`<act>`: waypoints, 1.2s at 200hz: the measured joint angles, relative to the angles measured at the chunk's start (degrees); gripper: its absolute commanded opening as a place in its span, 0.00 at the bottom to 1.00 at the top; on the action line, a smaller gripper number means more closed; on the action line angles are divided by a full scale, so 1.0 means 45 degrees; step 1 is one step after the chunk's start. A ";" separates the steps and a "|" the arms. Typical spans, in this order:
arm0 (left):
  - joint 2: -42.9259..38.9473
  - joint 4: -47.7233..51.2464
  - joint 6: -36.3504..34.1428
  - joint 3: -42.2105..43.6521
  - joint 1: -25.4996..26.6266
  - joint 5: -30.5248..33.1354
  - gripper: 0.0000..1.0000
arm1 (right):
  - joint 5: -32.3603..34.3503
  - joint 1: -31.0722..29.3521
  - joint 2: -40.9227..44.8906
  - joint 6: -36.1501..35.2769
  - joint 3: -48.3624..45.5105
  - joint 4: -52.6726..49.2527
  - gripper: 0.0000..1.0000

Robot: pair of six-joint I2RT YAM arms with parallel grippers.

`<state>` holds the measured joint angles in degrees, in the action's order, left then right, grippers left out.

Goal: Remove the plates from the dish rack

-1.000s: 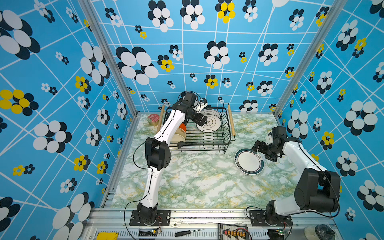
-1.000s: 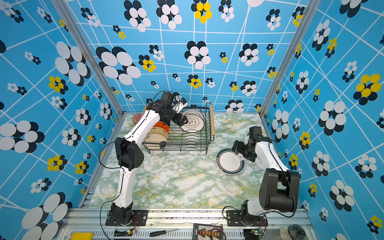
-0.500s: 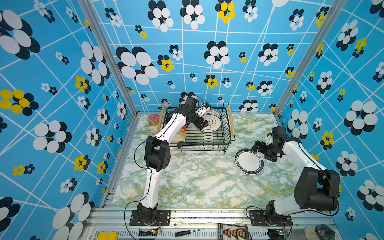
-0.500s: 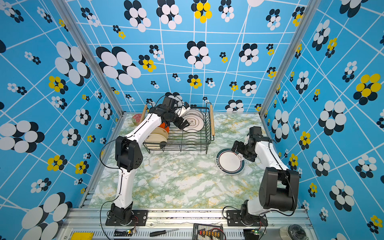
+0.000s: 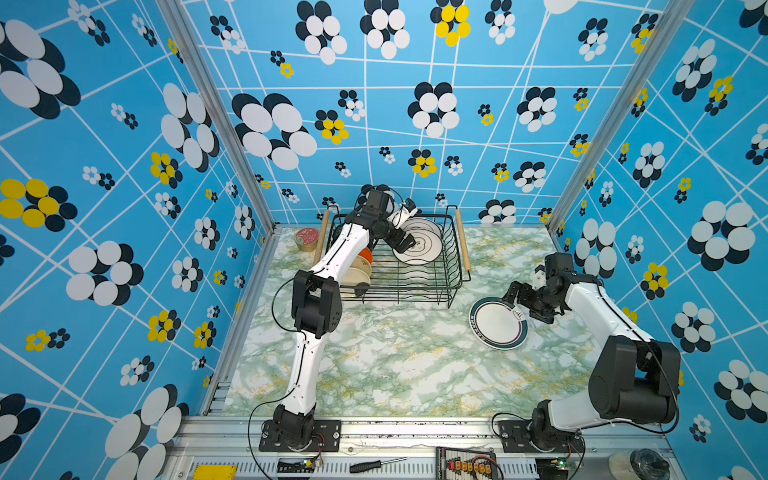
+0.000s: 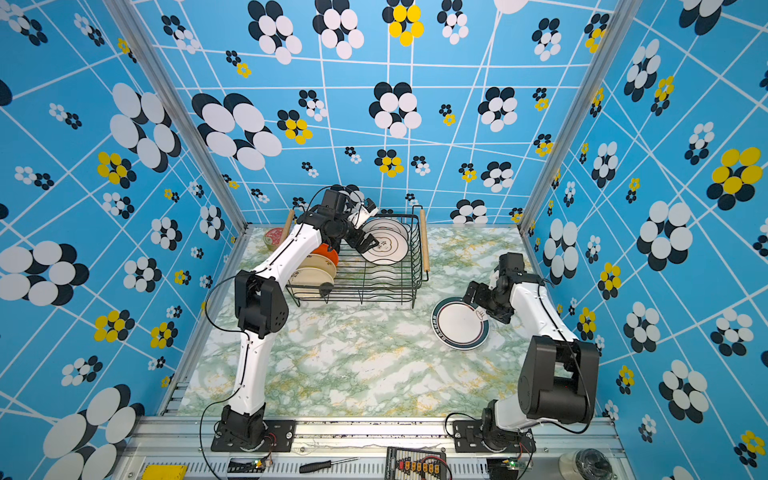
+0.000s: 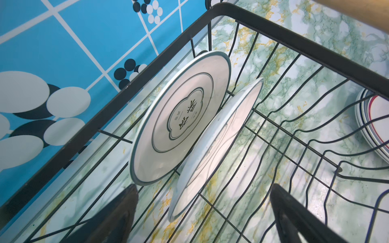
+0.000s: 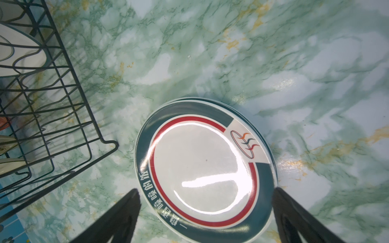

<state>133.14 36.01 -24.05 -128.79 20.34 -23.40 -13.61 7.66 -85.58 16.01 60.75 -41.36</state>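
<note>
Inside the dish rack (image 5: 415, 286), the left arm (image 5: 345, 249) covers most of the small plates (image 5: 358, 275); their count is indeterminable. Outside the rack, the left wrist view's edge crops the plate stack (image 7: 376, 126).

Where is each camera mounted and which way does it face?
Both top views: high in front, looking down on the table; both arms show, left tool at the dish rack, right tool by the plate stack.
Left wrist: from the left arm, into the rack at white plates; open fingers show.
Right wrist: from the right arm, down on the stack; open fingers show.
Shared: the stack, in all.
</note>
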 measured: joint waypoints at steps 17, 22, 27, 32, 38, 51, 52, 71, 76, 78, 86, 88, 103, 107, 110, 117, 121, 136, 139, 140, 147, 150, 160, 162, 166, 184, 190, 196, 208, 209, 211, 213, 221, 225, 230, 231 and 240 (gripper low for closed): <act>0.0233 0.0015 -0.0029 -0.0209 -0.0010 -0.0097 0.99 | 0.0010 0.0005 0.0005 0.0005 0.0000 0.0000 0.99; 0.0325 0.0063 -0.0049 -0.0340 -0.0010 -0.0141 0.99 | 0.0010 0.0005 0.0005 0.0005 0.0000 0.0000 0.99; 0.0418 0.0078 -0.0058 -0.0447 -0.0010 -0.0160 0.99 | 0.0010 0.0005 0.0005 0.0005 0.0000 0.0000 0.99; 0.0510 0.0092 -0.0087 -0.0568 -0.0005 -0.0175 0.99 | 0.0019 0.0010 0.0005 0.0000 0.0000 0.0000 0.99; 0.0602 0.0087 -0.0117 -0.0685 -0.0005 -0.0194 0.99 | 0.0044 0.0010 0.0005 0.0005 0.0000 0.0000 0.99; 0.0772 0.0083 -0.0151 -0.0850 -0.0010 -0.0199 1.00 | 0.0078 0.0024 0.0005 0.0005 0.0000 0.0000 0.99; 0.0797 0.0083 -0.0151 -0.0855 -0.0010 -0.0199 1.00 | 0.0083 0.0029 0.0005 0.0005 0.0000 0.0000 0.99; 0.1025 0.0083 -0.0151 -0.0971 -0.0010 -0.0243 0.97 | 0.0199 0.0087 0.0005 0.0005 0.0000 -0.0005 0.99; 0.1078 0.0083 -0.0155 -0.0971 -0.0010 -0.0262 0.97 | 0.0219 0.0102 0.0005 0.0005 0.0000 -0.0005 0.99; 0.1098 0.0083 -0.0155 -0.0971 -0.0010 -0.0277 0.96 | 0.0243 0.0112 0.0005 0.0005 0.0000 -0.0005 0.99; 0.1171 0.0087 -0.0180 -0.0976 -0.0005 -0.0296 0.94 | 0.0267 0.0126 0.0005 0.0005 0.0000 -0.0010 0.99; 0.1195 0.0092 -0.0189 -0.0976 -0.0005 -0.0306 0.94 | 0.0272 0.0131 0.0005 0.0005 0.0000 -0.0010 0.99; 0.1302 0.0092 -0.0238 -0.0991 -0.0005 -0.0364 0.92 | 0.0296 0.0151 0.0005 0.0005 0.0000 -0.0010 0.99; 0.1326 0.0087 -0.0238 -0.0991 -0.0005 -0.0379 0.92 | 0.0296 0.0151 0.0005 0.0005 0.0000 -0.0010 0.99; 0.1326 0.0092 -0.0248 -0.0991 -0.0005 -0.0384 0.91 | 0.0296 0.0155 0.0005 0.0005 0.0000 -0.0005 0.99; 0.1350 0.0092 -0.0277 -0.0991 -0.0005 -0.0384 0.90 | 0.0296 0.0160 0.0005 0.0005 0.0000 -0.0010 0.99; 0.1355 0.0092 -0.0291 -0.0991 -0.0005 -0.0389 0.90 | 0.0296 0.0160 0.0005 0.0010 0.0000 -0.0010 0.99; 0.1375 0.0087 -0.0384 -0.0991 -0.0010 -0.0398 0.85 | 0.0296 0.0170 0.0005 0.0010 0.0000 -0.0010 0.99; 0.1379 0.0092 -0.0379 -0.0996 -0.0005 -0.0398 0.84 | 0.0296 0.0170 0.0005 0.0010 0.0000 -0.0005 0.99; 0.1379 0.0092 -0.0379 -0.0996 -0.0010 -0.0398 0.84 | 0.0296 0.0170 0.0005 0.0010 0.0000 -0.0005 0.99; 0.1404 0.0107 -0.0452 -0.1044 -0.0010 -0.0427 0.83 | 0.0296 0.0175 0.0005 0.0010 0.0000 -0.0010 0.99; 0.1423 0.0117 -0.0481 -0.1073 -0.0005 -0.0432 0.81 | 0.0301 0.0175 0.0005 0.0010 0.0000 -0.0010 0.99; 0.1515 0.0146 -0.0486 -0.1224 -0.0005 -0.0442 0.75 | 0.0296 0.0175 0.0005 0.0010 0.0000 -0.0010 0.99; 0.1535 0.0141 -0.0510 -0.1248 -0.0005 -0.0466 0.74 | 0.0301 0.0175 0.0005 0.0010 0.0000 -0.0010 0.99; 0.1569 0.0146 -0.0554 -0.1302 -0.0005 -0.0481 0.72 | 0.0296 0.0175 0.0005 0.0010 0.0000 -0.0010 0.99; 0.1729 0.0262 -0.0651 -0.1506 -0.0005 -0.0539 0.64 | 0.0301 0.0175 0.0005 0.0010 0.0000 -0.0010 0.99; 0.1778 0.0282 -0.0685 -0.1564 -0.0005 -0.0529 0.60 | 0.0301 0.0185 0.0005 0.0010 0.0000 -0.0015 0.99; 0.1802 0.0287 -0.0690 -0.1569 -0.0005 -0.0529 0.58 | 0.0296 0.0189 0.0005 0.0010 0.0000 -0.0010 0.99; 0.1831 0.0311 -0.0709 -0.1574 -0.0005 -0.0510 0.55 | 0.0301 0.0209 0.0005 0.0015 0.0000 -0.0015 0.99; 0.1836 0.0316 -0.0714 -0.1574 -0.0005 -0.0520 0.55 | 0.0296 0.0214 0.0005 0.0015 0.0000 -0.0015 0.99; 0.1846 0.0306 -0.0714 -0.1579 -0.0005 -0.0520 0.54 | 0.0296 0.0214 0.0005 0.0015 0.0000 -0.0015 0.99; 0.1846 0.0311 -0.0709 -0.1579 -0.0005 -0.0515 0.53 | 0.0301 0.0219 0.0005 0.0015 0.0000 -0.0015 0.99; 0.1851 0.0301 -0.0758 -0.1579 -0.0005 -0.0500 0.50 | 0.0301 0.0223 0.0005 0.0015 0.0000 -0.0019 0.99; 0.1855 0.0287 -0.0801 -0.1579 -0.0010 -0.0500 0.49 | 0.0301 0.0223 0.0005 0.0015 0.0000 -0.0019 0.99; 0.1865 0.0291 -0.0821 -0.1579 -0.0010 -0.0486 0.48 | 0.0301 0.0223 0.0005 0.0015 0.0000 -0.0024 0.99; 0.1870 0.0287 -0.0831 -0.1583 -0.0010 -0.0486 0.48 | 0.0301 0.0223 0.0005 0.0015 0.0000 -0.0024 0.99; 0.1870 0.0287 -0.0840 -0.1588 -0.0010 -0.0471 0.45 | 0.0301 0.0223 0.0005 0.0015 0.0000 -0.0029 0.99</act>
<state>141.56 37.30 -27.83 -135.94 20.29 -25.52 -12.25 8.67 -85.56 16.08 60.75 -41.50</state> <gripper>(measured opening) 0.478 0.992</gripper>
